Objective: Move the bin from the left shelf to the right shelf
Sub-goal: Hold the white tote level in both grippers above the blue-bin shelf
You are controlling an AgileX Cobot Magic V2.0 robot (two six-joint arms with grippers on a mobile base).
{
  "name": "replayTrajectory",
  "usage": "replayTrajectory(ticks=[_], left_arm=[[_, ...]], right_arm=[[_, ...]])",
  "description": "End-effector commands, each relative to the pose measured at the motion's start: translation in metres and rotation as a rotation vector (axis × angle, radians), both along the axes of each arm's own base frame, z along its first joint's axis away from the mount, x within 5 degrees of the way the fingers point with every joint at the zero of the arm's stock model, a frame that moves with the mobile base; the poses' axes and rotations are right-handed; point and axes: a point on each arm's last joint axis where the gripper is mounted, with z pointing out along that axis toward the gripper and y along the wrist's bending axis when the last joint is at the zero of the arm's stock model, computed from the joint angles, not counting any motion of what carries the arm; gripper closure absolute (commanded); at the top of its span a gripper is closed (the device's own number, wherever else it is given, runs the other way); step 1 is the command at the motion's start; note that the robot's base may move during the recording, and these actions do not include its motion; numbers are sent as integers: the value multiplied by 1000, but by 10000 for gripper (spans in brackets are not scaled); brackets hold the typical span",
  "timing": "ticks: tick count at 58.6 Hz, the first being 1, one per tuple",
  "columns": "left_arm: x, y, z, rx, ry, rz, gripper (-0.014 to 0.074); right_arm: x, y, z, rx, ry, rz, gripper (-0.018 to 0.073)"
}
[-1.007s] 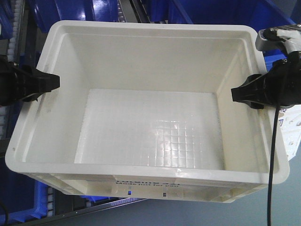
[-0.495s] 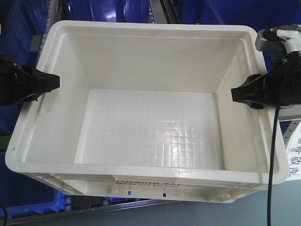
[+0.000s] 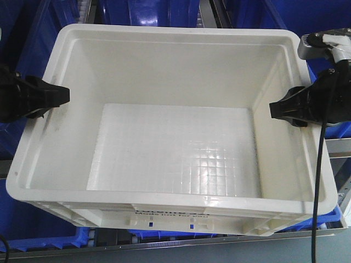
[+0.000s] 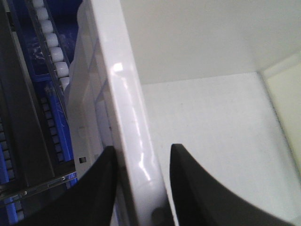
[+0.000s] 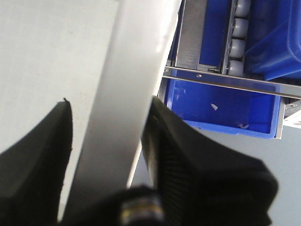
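While jaws pinch both side rims, the bin spans between them.

All 3 views are brightly lit from above with a cool, even white light. In the front view the floor of the bin throws back a patch of glare near its right side, where the grid pattern shines. Its walls are nearly washed out, with little shadow inside. The left gripper and right gripper read as flat black shapes with scant detail. The blue bins behind are dark and heavily saturated. In the left wrist view glare streaks run along the left rim, and the near fingers are out of focus. In the right wrist view the right rim is grey, shaded and blurred, while the far blue bin looks sharper.
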Motion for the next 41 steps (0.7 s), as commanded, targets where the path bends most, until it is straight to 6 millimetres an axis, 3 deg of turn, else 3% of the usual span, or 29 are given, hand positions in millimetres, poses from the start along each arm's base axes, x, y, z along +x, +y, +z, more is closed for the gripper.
replayTrajectory(ticks=[1,41], left_arm=[[-9,-14,26,-148,-47,-52,603],[-9,-14,26,-148,-47,-52,603]], right_arm=[[-2,11,34,158,-156,-6,564],[-2,11,34,158,-156,-6,564]])
